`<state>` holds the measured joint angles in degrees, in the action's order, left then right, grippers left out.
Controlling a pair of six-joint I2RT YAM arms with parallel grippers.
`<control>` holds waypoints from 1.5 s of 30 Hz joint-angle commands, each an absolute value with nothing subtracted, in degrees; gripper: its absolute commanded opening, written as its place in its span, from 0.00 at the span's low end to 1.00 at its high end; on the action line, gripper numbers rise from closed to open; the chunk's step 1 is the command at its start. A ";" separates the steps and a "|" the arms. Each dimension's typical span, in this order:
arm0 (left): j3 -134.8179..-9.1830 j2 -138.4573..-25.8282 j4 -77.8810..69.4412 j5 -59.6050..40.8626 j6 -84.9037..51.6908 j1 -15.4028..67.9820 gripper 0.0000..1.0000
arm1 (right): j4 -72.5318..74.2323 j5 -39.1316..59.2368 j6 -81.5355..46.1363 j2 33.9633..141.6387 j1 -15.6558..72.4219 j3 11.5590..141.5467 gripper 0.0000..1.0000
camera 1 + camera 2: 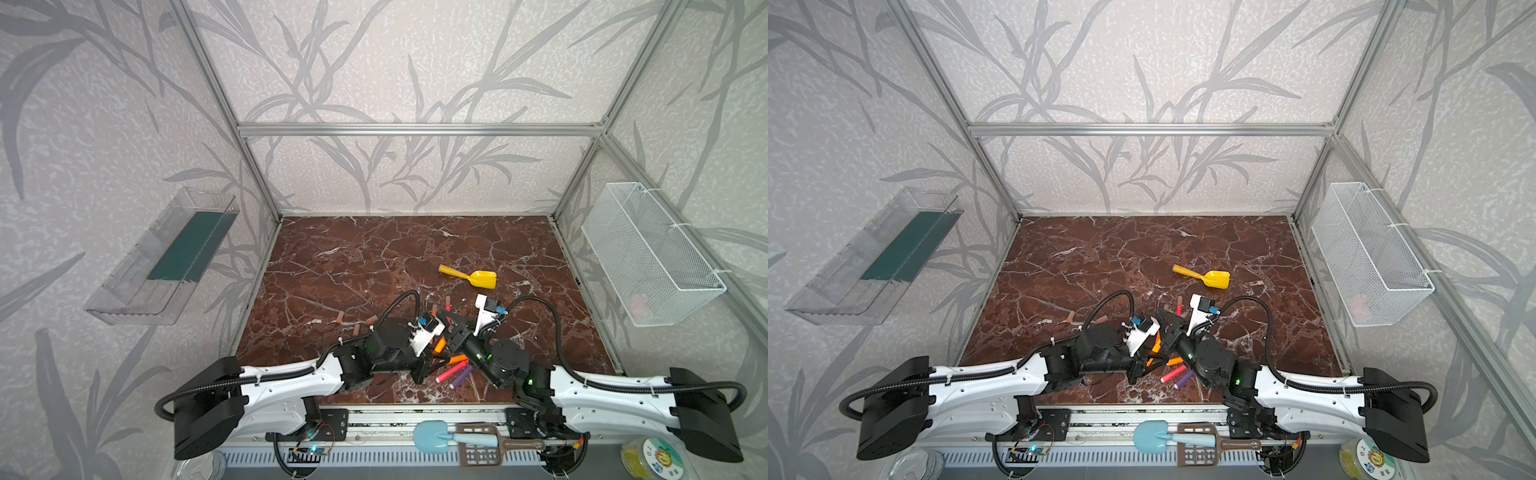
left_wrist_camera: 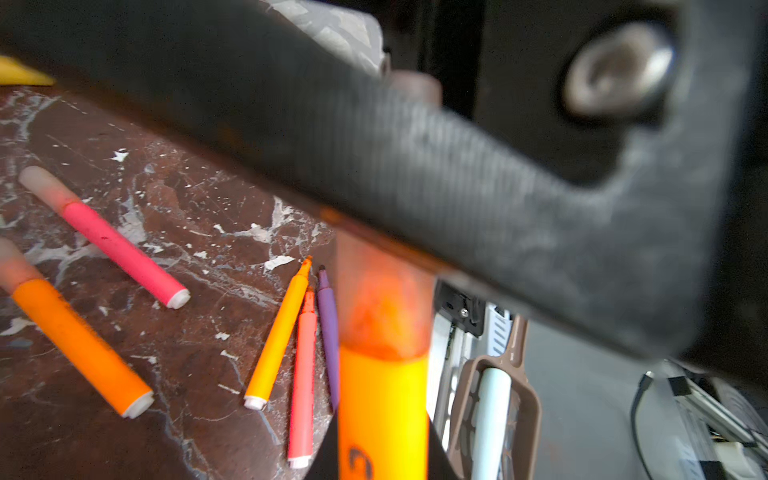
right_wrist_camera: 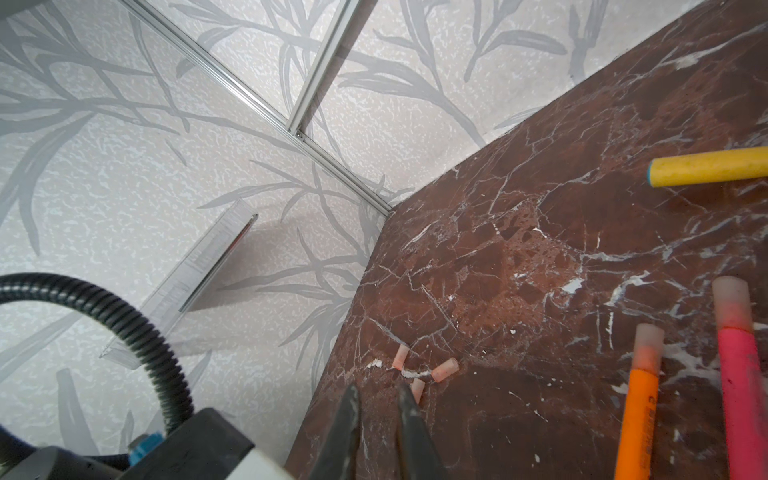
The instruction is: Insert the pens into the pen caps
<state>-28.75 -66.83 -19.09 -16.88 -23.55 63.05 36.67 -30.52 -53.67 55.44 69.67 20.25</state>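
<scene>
My left gripper (image 2: 382, 453) is shut on an orange pen (image 2: 382, 407) that wears a translucent pen cap (image 2: 384, 299). The cap runs behind a black finger (image 2: 374, 145) of my right gripper (image 3: 379, 390), which is shut on it; the right wrist view shows only the fingertips, a narrow gap apart. Both grippers meet near the table's front, around the held pen (image 1: 440, 344). Uncapped orange (image 2: 278, 332), red-pink (image 2: 303, 374) and purple (image 2: 328, 332) pens lie together. Capped pink (image 2: 120, 249) and orange (image 2: 79, 345) pens lie beside them. Three loose caps (image 3: 445, 370) sit further left.
A yellow toy scoop (image 1: 473, 277) lies behind the grippers on the marble table (image 1: 374, 257). A white mesh basket (image 1: 648, 253) hangs on the right wall, a clear tray (image 1: 166, 266) on the left. A blue scoop (image 1: 432, 435) and brown sieve (image 1: 482, 446) rest past the front edge.
</scene>
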 commanded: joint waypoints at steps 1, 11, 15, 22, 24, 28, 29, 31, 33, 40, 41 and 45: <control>-31.96 -66.09 -26.85 -1.69 -21.45 63.31 0.00 | 27.63 -20.90 -53.29 57.57 73.54 21.28 0.16; -31.73 -65.66 -25.88 2.93 -22.01 64.12 0.00 | 28.60 -17.90 -53.39 61.47 73.56 22.86 0.26; -30.99 -65.58 -27.13 2.04 -22.53 64.11 0.00 | 28.56 -18.36 -53.01 61.35 73.54 22.95 0.17; -29.54 -64.96 -28.95 -1.03 -23.12 64.07 0.00 | 28.74 -22.02 -52.87 62.29 73.56 22.88 0.05; -28.91 -64.49 -28.27 -0.93 -23.74 64.09 0.11 | 28.43 -23.81 -52.05 62.49 73.27 23.20 0.04; -26.67 -61.80 -23.22 4.34 -26.34 64.01 0.40 | 21.87 -25.16 -50.37 62.95 70.06 26.07 0.03; -26.31 -60.77 -20.16 6.82 -27.25 63.95 0.44 | 20.05 -24.23 -50.53 63.41 68.42 26.80 0.02; -25.81 -58.52 -13.22 12.15 -29.64 63.47 0.49 | 18.98 -21.62 -50.96 64.91 65.40 27.37 0.01; -25.50 -55.77 -5.58 17.45 -32.95 62.61 0.52 | 18.51 -19.87 -50.80 66.67 63.46 27.96 0.00; -19.83 -42.70 11.03 21.17 -40.04 51.98 0.60 | 20.35 -12.88 -51.74 76.41 59.69 31.52 0.00; -18.99 -40.69 12.77 20.79 -40.63 50.12 0.61 | 20.32 -12.02 -51.69 78.11 59.49 32.40 0.00; -16.67 -34.95 16.44 18.98 -41.65 46.08 0.63 | 21.58 -8.15 -52.29 84.87 59.15 35.35 0.00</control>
